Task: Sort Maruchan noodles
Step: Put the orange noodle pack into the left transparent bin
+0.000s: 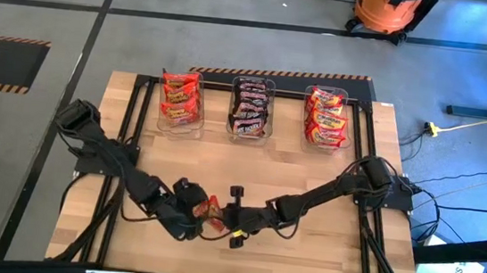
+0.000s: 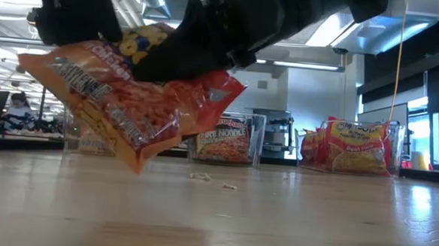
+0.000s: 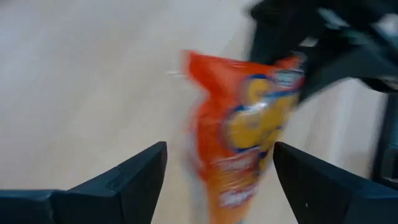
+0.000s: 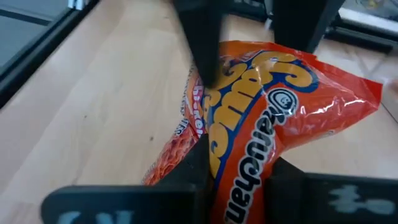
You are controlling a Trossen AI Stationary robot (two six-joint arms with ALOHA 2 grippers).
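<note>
orange noodle packet (image 4: 267, 130) clamped in right claw (image 1: 232, 222), left claw (image 1: 193, 214) apart beside it, bins (image 1: 250, 110) behind

Left hand (image 3: 217, 180) spread wide; right hand (image 4: 233, 180) pinched shut.

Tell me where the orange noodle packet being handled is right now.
High view: the orange packet hangs above the table's near centre, pinched by the right gripper, with the open left gripper around it.
</note>
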